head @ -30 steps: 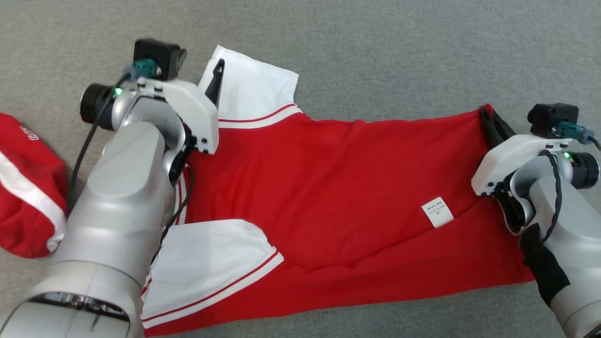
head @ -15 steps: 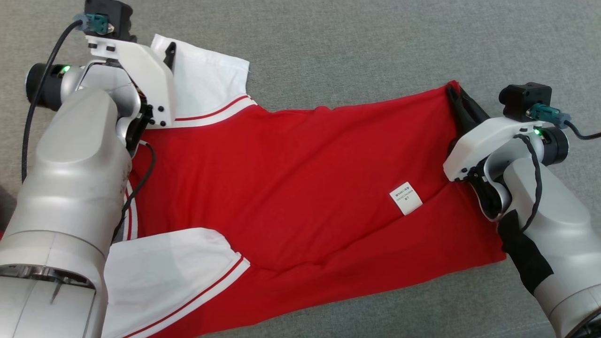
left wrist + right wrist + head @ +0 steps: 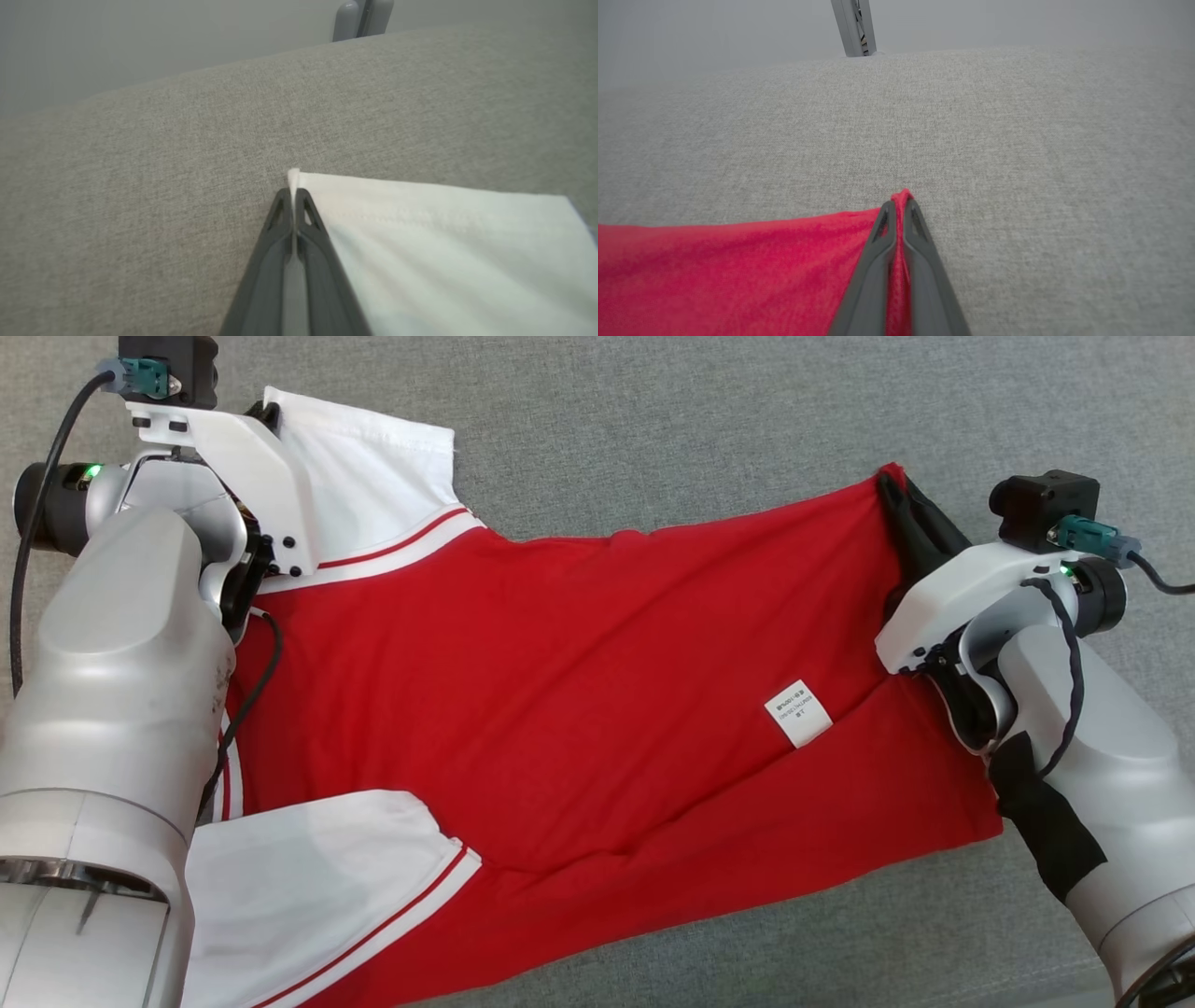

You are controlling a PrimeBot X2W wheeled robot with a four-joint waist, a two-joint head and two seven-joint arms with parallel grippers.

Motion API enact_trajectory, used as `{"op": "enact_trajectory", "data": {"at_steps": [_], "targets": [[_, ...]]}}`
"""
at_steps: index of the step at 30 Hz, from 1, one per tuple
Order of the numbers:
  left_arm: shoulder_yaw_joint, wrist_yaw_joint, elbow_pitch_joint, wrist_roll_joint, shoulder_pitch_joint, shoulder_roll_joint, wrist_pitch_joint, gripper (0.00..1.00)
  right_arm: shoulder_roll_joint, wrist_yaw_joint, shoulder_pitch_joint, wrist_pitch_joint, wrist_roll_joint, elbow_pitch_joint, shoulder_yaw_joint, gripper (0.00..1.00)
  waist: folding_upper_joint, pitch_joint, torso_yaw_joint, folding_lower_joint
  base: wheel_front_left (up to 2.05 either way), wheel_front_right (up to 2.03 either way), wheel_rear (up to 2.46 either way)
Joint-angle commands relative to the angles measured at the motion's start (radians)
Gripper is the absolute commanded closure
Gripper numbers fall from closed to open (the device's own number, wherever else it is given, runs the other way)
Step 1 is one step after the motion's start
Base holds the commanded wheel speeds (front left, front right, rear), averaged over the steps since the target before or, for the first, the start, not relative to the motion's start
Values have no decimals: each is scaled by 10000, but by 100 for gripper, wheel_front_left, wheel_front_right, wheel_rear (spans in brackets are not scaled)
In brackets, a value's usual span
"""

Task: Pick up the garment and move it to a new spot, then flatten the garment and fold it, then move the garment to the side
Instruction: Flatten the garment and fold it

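While both arms grip its far edge, the red jersey shirt with white sleeves [image 3: 597, 672] lies spread on the grey woven fabric surface [image 3: 672, 420].

- Long axis: runs left to right, sleeve end at the left arm, hem end at the right. The far edge sits slightly askew, with the left corner further out.
- Left gripper [image 3: 293, 193]: fingers pressed together, pinching the far corner of the outer white sleeve [image 3: 444, 242].
- Right gripper [image 3: 901, 205]: fingers pressed together on the far red hem corner [image 3: 903, 192], with a nub of cloth showing past the tips.
- Key relation: the whole body of cloth lies between the two pinches and nearer the robot than both.
- A small white care label [image 3: 798, 713] sits toward the hem end.
- Shallow creases run toward the near white sleeve [image 3: 308, 877].

Judgement: still flattening. Any pull or fold needs both arms to travel together, or the skew will get worse.
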Motion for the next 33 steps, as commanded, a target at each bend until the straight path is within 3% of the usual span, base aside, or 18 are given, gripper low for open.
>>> {"op": "enact_trajectory", "data": {"at_steps": [1, 10, 19, 27, 33], "targets": [[-56, 4, 69, 30, -35, 86, -111, 100, -44, -5, -58, -43, 99, 76, 63, 100, 0, 17, 26, 0, 0, 0, 0], [-229, 4, -334, 102, -368, 116, -1727, 100, -272, -5, -172, -240, 215, 95, -148, 100, 0, -288, 461, 0, 0, 0, 0], [-414, -270, -442, -31, 281, -196, -2860, 100, -519, -5, 568, -243, -644, -226, -1372, 100, 0, -1348, 1139, 0, 0, 0, 0], [-504, -435, -1086, -282, 1664, -574, -3228, 100, -634, -5, 1722, -244, -1221, -308, -2068, 100, 0, -2305, 1596, 0, 0, 0, 0], [-459, -160, -2557, -301, 3643, -747, -3248, 100, -587, -5, 2849, -245, -1418, -302, -2785, 100, 0, -3050, 1898, 0, 0, 0, 0]]}}
